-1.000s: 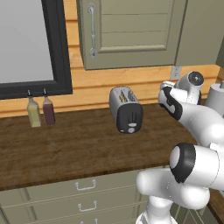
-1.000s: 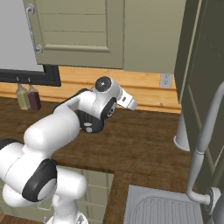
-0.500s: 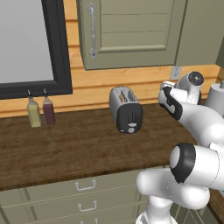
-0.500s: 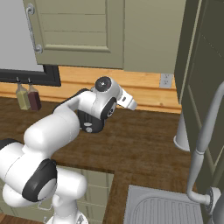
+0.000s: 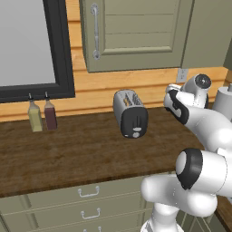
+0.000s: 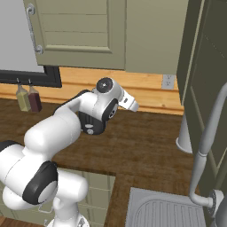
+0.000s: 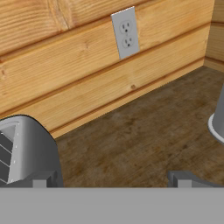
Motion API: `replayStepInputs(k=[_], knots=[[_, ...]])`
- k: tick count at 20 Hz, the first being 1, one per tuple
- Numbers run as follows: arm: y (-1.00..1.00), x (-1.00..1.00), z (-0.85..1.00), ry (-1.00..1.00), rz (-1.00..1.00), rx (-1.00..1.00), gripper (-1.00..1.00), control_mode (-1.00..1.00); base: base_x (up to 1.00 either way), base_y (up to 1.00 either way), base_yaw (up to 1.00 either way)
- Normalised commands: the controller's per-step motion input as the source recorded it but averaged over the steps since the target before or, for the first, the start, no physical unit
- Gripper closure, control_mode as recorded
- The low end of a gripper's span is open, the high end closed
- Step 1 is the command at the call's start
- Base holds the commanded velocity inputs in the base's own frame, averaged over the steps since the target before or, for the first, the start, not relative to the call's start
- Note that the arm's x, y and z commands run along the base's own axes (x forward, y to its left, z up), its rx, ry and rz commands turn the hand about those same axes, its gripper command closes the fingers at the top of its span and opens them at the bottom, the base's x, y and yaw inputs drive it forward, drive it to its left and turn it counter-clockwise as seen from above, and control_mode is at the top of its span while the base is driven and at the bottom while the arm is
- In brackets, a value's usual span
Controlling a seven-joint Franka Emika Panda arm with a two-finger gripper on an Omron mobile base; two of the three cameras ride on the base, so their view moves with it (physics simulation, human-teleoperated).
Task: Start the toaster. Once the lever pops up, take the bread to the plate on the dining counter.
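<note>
from the left base view i count one toaster (image 5: 131,113) on the dark wood counter (image 5: 68,154), two bottles (image 5: 41,114) by the wall, and one outlet (image 5: 182,75). from the right base view i see the same two bottles (image 6: 27,97) and one cabinet door handle beside the sink (image 6: 168,210). in the hand view the gripper (image 7: 109,178) has its fingers (image 7: 179,179) spread wide, holding nothing, with the toaster's (image 7: 24,151) rounded end at the left.

Shiny metal toaster (image 5: 130,112); wood-grain counter (image 5: 77,154).
</note>
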Motion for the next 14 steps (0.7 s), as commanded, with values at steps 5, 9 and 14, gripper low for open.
replayStepInputs(k=[5, 9, 14], knots=[[0.0, 0.0, 0.0, 0.0, 0.0, 0.0, -1.0, -1.0, 0.0, 0.0, 0.0], [0.0, 0.0, 0.0, 0.0, 0.0, 0.0, -1.0, -1.0, 0.0, 0.0, 0.0], [0.0, 0.0, 0.0, 0.0, 0.0, 0.0, -1.0, -1.0, 0.0, 0.0, 0.0]])
